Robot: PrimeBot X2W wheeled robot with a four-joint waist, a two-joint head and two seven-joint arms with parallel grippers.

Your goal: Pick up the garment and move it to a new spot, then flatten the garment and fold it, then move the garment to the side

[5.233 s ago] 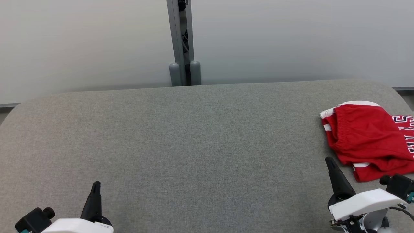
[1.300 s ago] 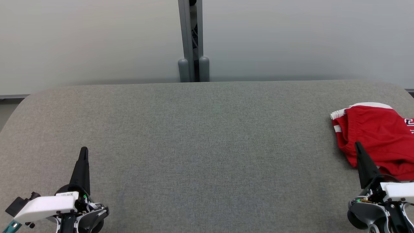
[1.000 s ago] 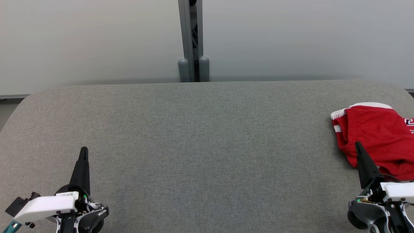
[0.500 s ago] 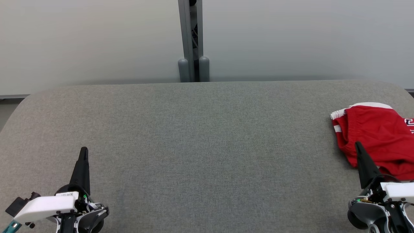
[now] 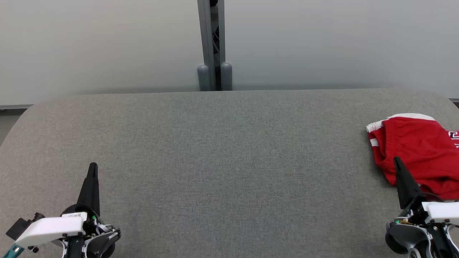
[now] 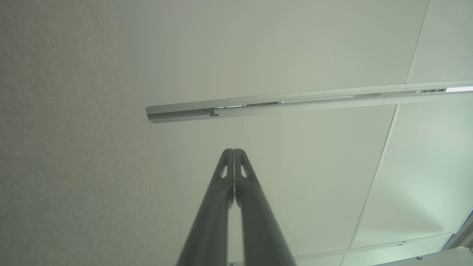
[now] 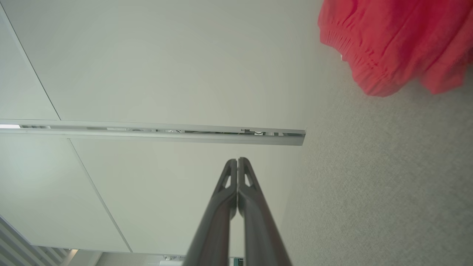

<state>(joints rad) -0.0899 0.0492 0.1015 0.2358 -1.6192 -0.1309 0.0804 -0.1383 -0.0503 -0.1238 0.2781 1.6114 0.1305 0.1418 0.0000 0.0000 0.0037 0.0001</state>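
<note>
**ITEM: one red garment, at rest on the right of the worktop; both arms idle**

**Head view.**
- Change over the last second: none. Arms and cloth lie as they did.
- Garment: 1. Red with white trim, in a compact bundle at the far right of the grey worktop, partly cut off by the frame edge.
- Left gripper: 1. Fingers closed on nothing, well apart from the cloth.
- Right gripper: 1. Fingers closed and empty, with the tip overlapping the garment's near edge. I cannot tell whether it touches.
- Grey post: 1, between two pale wall panels.
- Reading: no step is under way. The cloth is already at the side.

**Left wrist view.**
- Left gripper: fingers pressed together.
- Worktop: 1.

**Right wrist view.**
- Right gripper: fingers pressed together.
- Garment: 1, gathered hem showing, apart from the tips.
</note>
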